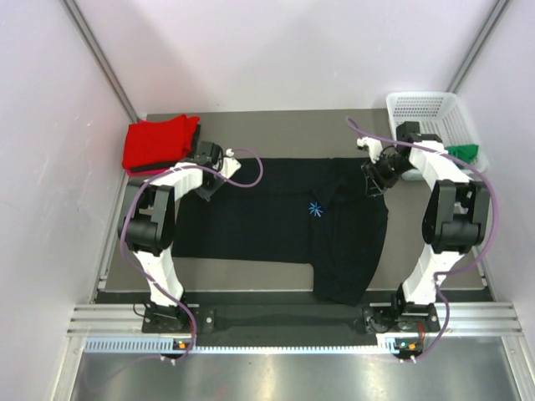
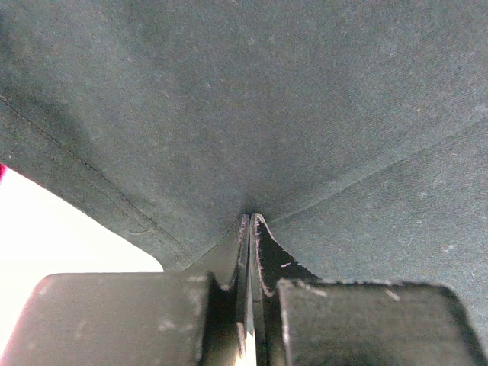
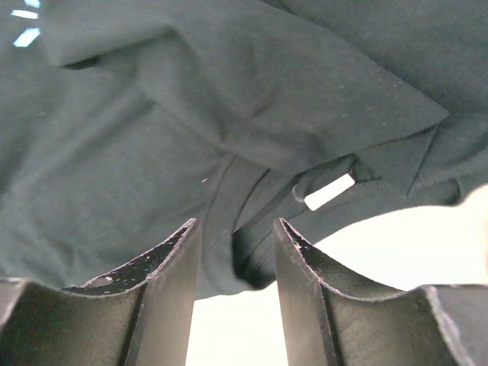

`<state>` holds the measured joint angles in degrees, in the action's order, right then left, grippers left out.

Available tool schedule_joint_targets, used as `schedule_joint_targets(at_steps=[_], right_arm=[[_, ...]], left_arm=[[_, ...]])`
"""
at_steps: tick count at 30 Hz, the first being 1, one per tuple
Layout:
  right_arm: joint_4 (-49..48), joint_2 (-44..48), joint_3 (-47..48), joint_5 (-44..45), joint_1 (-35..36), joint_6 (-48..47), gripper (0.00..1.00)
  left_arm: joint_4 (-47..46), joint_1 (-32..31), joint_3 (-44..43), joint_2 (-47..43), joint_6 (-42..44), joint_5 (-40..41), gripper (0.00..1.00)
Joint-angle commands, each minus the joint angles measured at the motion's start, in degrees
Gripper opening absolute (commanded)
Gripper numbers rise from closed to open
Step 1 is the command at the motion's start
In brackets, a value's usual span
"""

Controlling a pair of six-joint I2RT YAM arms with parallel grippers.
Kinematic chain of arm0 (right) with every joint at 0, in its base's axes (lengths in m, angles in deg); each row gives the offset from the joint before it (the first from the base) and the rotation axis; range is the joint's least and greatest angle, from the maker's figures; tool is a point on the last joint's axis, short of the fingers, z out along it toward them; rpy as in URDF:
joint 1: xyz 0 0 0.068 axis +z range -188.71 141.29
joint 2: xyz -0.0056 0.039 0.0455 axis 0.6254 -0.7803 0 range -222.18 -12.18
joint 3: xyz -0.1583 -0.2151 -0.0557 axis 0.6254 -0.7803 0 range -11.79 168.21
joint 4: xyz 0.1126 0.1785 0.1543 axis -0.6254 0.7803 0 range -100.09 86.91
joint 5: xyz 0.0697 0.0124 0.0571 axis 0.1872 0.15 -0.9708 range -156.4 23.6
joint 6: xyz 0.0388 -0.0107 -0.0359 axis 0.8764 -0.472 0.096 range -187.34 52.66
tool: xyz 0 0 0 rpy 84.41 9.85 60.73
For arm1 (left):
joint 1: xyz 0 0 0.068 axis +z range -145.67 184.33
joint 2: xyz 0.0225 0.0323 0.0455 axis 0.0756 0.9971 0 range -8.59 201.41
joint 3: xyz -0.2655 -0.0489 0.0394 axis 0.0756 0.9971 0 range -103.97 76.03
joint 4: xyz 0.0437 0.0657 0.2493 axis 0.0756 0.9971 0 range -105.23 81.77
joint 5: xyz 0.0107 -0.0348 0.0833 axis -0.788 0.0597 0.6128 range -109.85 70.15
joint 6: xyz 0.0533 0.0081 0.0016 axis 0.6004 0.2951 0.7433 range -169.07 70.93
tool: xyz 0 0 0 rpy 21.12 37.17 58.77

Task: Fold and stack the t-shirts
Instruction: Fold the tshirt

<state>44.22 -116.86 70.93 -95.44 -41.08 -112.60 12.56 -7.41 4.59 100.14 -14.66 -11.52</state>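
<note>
The black t-shirt (image 1: 276,217) lies spread across the table, its right part folded over and hanging toward the near edge. My left gripper (image 1: 207,180) is at the shirt's far left corner. In the left wrist view it (image 2: 250,223) is shut, with the black cloth (image 2: 267,99) pinched at the tips. My right gripper (image 1: 373,178) is at the shirt's far right edge. In the right wrist view it (image 3: 233,225) is open, with a bunched hem of the black cloth (image 3: 252,168) between the fingers. A folded red t-shirt (image 1: 159,142) lies at the back left. The pink t-shirt is partly in view beneath the red one.
A white mesh basket (image 1: 428,109) stands at the back right, with green cloth (image 1: 465,152) at its near side. Purple cables run along both arms. The table's near edge and a metal rail lie by the arm bases.
</note>
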Motion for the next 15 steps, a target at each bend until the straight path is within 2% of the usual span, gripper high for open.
schedule_joint_targets(at_steps=[1, 15], right_arm=[[-4.2, -3.4, 1.7, 0.2, 0.3, 1.5, 0.43], [-6.3, -12.7, 8.8, 0.6, 1.1, 2.6, 0.44]], left_arm=[[-1.6, -0.1, 0.5, -3.2, -0.6, -0.9, 0.02], [-0.5, -0.1, 0.9, -3.7, -1.2, 0.7, 0.04]])
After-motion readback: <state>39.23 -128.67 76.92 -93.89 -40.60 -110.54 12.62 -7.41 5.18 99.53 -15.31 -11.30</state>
